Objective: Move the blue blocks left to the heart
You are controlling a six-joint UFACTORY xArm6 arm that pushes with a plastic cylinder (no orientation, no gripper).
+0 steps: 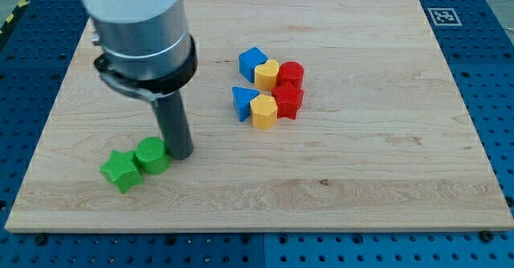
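A blue cube point(252, 62) and a blue triangle point(242, 103) sit near the board's middle, on the left side of a tight cluster. A yellow heart point(267, 75) touches the blue cube's right side. A yellow hexagon point(263, 111) touches the blue triangle's right side. A red cylinder point(291, 75) and a red star-like block point(287, 99) sit at the cluster's right. My tip point(180, 154) rests on the board well to the left of the cluster, touching the right side of a green cylinder point(152, 156).
A green star point(120, 170) lies just left of the green cylinder, near the board's lower left. The wooden board point(385, 140) lies on a blue pegboard table. A fiducial marker point(442, 16) is at the top right corner.
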